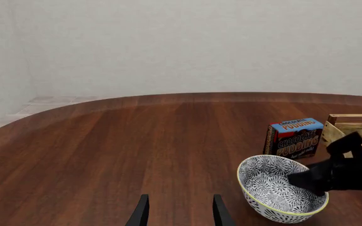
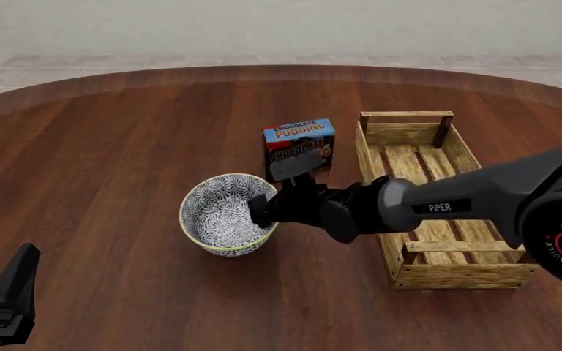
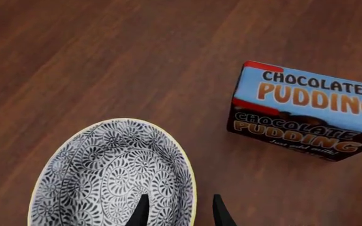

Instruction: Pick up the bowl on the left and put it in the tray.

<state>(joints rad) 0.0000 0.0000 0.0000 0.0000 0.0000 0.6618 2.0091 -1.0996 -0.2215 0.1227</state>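
Right gripper [image 2: 261, 210] straddles the bowl's [image 2: 225, 213] tray-side wall, one finger inside, one outside, jaws narrow but seemingly not yet pinched: a rim grasp suits a deep bowl. Bowl sits on the counter [image 2: 115, 146], near the pudding box [image 2: 298, 148], left of the tray [image 2: 398, 272]. Left gripper [image 1: 177, 212] idles open, well apart.

I'm at a dark reddish wood table [image 2: 115, 146] with a curved far edge, pale tiled floor [image 2: 85, 62] behind, plain off-white wall [image 1: 200, 42].
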